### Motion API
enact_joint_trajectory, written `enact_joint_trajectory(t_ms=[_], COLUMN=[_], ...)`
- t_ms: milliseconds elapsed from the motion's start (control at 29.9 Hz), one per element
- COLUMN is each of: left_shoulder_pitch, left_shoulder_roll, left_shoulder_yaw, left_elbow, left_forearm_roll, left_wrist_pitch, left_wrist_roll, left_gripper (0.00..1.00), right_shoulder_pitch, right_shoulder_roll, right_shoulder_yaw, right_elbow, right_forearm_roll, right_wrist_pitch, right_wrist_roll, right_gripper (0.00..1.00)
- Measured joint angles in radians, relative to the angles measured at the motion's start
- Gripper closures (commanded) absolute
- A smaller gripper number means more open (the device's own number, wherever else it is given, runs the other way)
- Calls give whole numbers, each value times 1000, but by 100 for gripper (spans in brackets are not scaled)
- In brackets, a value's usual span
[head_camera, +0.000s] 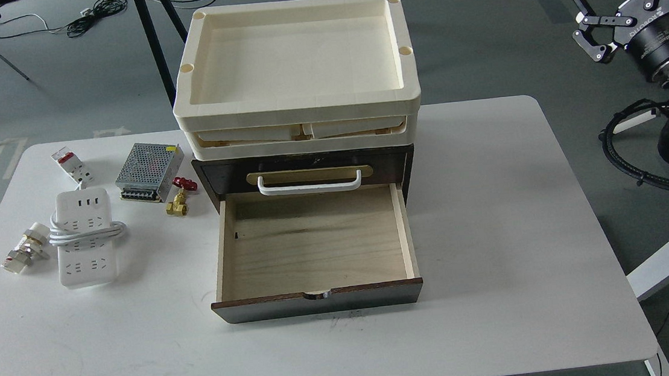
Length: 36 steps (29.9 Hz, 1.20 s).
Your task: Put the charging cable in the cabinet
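We see the cabinet's drawer (315, 244) pulled out and open from above. The cream trays (294, 64) overhang its back. On the desk (495, 228), a brass valve (178, 200) sits between charging cable (84, 237) and drawer.

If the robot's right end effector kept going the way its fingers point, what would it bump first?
The right end effector, open beside the white table, points back and to the left, over the floor behind the table. It would probably reach nothing in view, though depth is unclear.
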<state>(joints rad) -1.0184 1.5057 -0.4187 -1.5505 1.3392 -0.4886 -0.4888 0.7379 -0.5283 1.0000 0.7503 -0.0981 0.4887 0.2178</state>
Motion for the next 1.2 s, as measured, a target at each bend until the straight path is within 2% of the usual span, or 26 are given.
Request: enact_joint_trajectory(t_ms=[134,234,468,969,1203], left_shoulder_pitch=[61,81,86,113,139], left_shoulder_roll=[4,-7,-144,-451,-554], left_shoulder_yaw=[89,155,231,238,238], left_elbow=[-4,2,102,420,564], left_forearm_roll=[290,480,803,843,843], left_wrist_pitch=[6,50,119,122,131], left_wrist_roll=[0,0,0,0,0], left_gripper=[7,8,8,8,13], right_shoulder_pitch=[-5,-7,-9,-25,-25], right_shoulder_roll=[-1,-1,-1,-2,-14], right_shoulder_yaw=[0,0,0,2,2], right_elbow=[0,0,0,5,5], right_forearm_roll=[0,0,0,0,0], right_wrist_pitch=[0,0,0,0,0], right_wrist_roll=[0,0,0,0,0], right_gripper=[0,0,0,0,0])
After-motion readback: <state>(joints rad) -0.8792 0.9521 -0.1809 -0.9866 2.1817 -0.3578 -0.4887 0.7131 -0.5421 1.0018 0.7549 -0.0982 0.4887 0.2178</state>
